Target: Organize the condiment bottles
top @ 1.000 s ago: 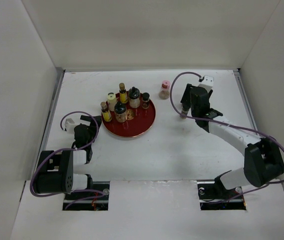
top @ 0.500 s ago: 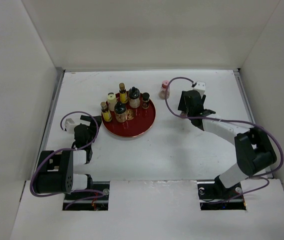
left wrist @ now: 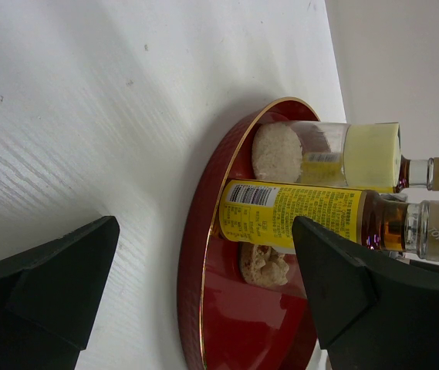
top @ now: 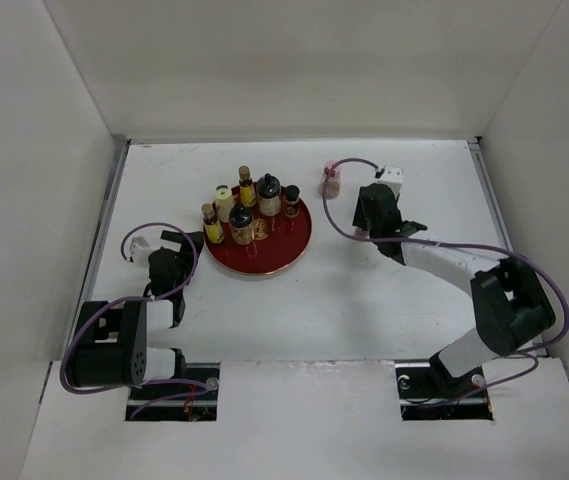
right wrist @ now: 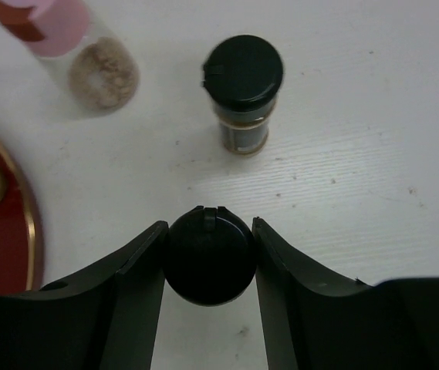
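Swung left toward the red tray point(right wrist: 7, 231), right fingers point(right wrist: 138, 277) pinch 1 black-capped bottle point(right wrist: 207, 258) squarely between them.

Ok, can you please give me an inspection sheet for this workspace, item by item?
Surface: white table, a few small specks.
Job's things: six condiment bottles on the red tray; pink-capped bottle and black-capped bottle stand on the table; second black-capped bottle in the right jaws.
Clutter: nothing seen.
Grippers: left gripper open, empty; right gripper shut on its bottle.
Cables: purple cables loop along both arms.
Surroundings: white walls on three sides.
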You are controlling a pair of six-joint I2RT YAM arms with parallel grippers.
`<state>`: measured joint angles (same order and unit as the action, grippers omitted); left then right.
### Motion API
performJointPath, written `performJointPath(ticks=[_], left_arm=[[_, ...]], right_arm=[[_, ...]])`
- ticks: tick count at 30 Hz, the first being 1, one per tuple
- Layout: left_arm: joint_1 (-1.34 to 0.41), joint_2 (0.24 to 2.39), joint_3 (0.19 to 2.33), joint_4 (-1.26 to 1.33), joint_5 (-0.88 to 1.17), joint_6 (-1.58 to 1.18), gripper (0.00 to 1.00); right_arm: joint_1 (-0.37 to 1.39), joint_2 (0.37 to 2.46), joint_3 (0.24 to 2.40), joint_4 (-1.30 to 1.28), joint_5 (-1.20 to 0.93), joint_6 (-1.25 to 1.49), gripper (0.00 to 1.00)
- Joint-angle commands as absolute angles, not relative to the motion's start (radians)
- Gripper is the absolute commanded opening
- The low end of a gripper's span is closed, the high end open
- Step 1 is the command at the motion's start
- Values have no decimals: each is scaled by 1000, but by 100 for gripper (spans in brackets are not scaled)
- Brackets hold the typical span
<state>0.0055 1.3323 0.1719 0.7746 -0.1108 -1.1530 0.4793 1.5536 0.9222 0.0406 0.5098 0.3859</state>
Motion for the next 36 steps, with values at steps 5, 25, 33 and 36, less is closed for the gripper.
performJointPath(ticks=[5, 25, 33, 36], left_arm=[[1, 1336, 198, 818, -106, -1149, 100], [8, 1335, 195, 818, -103, -1150, 100], [13, 1336, 195, 818, -95, -1150, 100], [16, 1332, 193, 818, -95, -1150, 100]], right_arm=[[654, 1428, 1037, 64, 489, 360, 36], [849, 1911, 1391, 221, 390, 276, 37], [841, 1996, 1431, 204, 388, 279, 39], [840, 2013, 1430, 204, 388, 287, 39]])
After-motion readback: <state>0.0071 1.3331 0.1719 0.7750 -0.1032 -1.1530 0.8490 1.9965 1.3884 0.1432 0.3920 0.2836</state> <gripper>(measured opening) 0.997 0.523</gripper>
